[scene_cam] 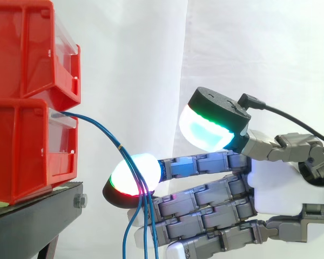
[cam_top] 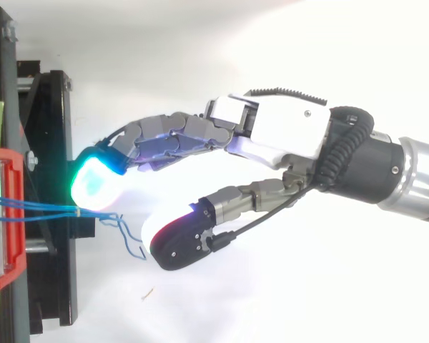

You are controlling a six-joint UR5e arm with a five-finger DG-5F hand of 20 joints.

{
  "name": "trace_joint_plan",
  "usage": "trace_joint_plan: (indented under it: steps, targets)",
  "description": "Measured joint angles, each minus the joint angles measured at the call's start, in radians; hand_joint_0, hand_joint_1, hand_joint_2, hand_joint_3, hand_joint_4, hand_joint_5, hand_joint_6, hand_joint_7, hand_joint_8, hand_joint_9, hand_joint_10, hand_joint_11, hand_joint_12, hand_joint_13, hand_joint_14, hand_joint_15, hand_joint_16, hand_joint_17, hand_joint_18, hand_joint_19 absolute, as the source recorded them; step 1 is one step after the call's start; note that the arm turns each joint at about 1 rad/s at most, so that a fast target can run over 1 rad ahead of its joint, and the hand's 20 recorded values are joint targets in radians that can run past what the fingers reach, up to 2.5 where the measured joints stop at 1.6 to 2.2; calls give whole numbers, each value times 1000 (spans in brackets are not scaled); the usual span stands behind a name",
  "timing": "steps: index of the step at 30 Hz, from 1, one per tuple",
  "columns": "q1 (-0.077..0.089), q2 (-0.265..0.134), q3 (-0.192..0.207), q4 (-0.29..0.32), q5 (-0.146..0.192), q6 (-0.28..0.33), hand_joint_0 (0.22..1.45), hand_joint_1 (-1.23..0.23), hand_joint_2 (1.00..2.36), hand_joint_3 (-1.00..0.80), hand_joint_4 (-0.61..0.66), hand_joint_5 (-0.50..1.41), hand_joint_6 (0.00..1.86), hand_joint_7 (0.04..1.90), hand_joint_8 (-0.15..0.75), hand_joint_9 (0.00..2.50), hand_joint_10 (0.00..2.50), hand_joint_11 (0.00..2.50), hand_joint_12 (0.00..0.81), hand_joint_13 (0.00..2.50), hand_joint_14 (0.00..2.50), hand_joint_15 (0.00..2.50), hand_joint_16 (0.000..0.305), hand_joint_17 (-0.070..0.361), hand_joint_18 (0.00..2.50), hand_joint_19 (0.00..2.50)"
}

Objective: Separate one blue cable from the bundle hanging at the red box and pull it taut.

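Several thin blue cables point(scene_cam: 105, 131) leave the gap between the stacked red bins point(scene_cam: 27, 102) and arc down to the right. They cross the near face of a glowing white-red fingertip point(scene_cam: 128, 178) and hang on below it. My hand point(scene_cam: 283, 183) reaches in from the right with its fingers straight and pointing at the bins. Its thumb is raised well apart from them, and the thumb's green-white pad point(scene_cam: 205, 129) is off the cables. From above, the cables point(cam_top: 50, 209) run from the red bin point(cam_top: 3, 250) past the cyan-green pad point(cam_top: 93, 182), ending in loose loops between that pad and the thumb. The hand point(cam_top: 286, 132) is open.
The bins stand on a black stand point(scene_cam: 38, 210) at the left, whose edge and bolt lie just below and left of the fingertips. A white curtain point(scene_cam: 232, 48) hangs behind. Open room lies to the right of the stand around the arm point(cam_top: 407, 179).
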Motion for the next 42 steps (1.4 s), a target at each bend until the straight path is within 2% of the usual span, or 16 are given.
trace_joint_plan:
  steps: [9, 13, 15, 19, 34, 42]
  targets:
    - [-4, -9, 3, 2, -17, 13, 584, -622, 1000, -500, 288, -180, 503, 765, 306, 617, 2, 90, 280, 584, 6, 173, 30, 67, 522, 278]
    - [-8, -51, 38, -2, -28, 30, 584, -622, 1000, -500, 290, -180, 503, 766, 307, 621, 3, 97, 284, 599, 6, 179, 30, 67, 524, 284]
    - [-10, -74, 68, -11, -45, 44, 585, -621, 1000, -500, 288, -179, 502, 766, 307, 625, 2, 99, 287, 611, 7, 188, 30, 67, 525, 283]
    - [-8, -91, 96, -19, -72, 49, 585, -620, 1000, -500, 277, -174, 502, 767, 308, 633, 3, 113, 287, 620, 7, 196, 30, 67, 528, 294]
    - [-12, -95, 103, 10, -96, 51, 606, -611, 1001, -487, 267, -165, 503, 796, 307, 676, 3, 117, 288, 661, 8, 216, 29, 65, 551, 299]
    - [-17, -95, 103, 10, -135, 81, 626, -552, 1004, -453, 264, -159, 503, 828, 306, 689, 4, 134, 285, 675, 8, 220, 29, 64, 557, 306]
